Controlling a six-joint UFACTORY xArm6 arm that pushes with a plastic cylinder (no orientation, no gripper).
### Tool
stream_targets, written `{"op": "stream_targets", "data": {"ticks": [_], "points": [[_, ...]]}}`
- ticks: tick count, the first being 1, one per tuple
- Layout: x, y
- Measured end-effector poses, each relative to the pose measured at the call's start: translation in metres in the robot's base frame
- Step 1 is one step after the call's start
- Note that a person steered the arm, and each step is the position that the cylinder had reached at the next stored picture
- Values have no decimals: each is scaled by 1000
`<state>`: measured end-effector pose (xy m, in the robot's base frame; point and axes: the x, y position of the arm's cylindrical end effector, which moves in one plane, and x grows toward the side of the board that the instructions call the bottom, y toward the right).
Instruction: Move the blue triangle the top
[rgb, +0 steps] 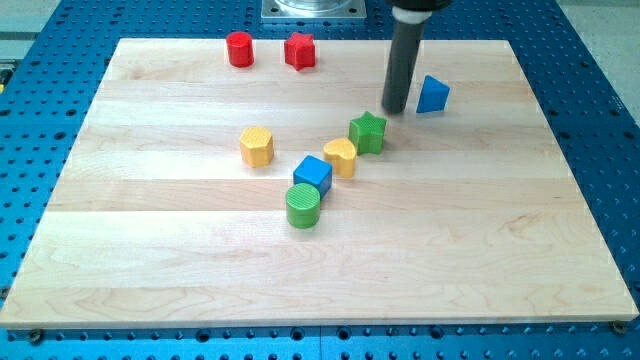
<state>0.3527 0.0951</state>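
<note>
The blue triangle lies on the wooden board in the upper right part of the view. My tip stands just to the left of the triangle, with a small gap between them. The dark rod rises from the tip to the view's top edge. The green star sits just below and left of my tip.
A red cylinder and a red star-like block sit near the board's top edge. A yellow hexagon, a yellow block, a blue cube and a green cylinder sit mid-board. A blue perforated table surrounds the board.
</note>
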Motion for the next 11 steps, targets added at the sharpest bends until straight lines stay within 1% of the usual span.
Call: {"op": "stream_targets", "data": {"ticks": [1, 2, 3, 4, 5, 6, 7, 8, 9, 10, 11], "points": [[-5, 35], [-39, 55], [-36, 65], [-19, 91], [-69, 89], [-54, 117], [-68, 110], [-39, 87], [-39, 69], [-68, 115], [-85, 116]]}}
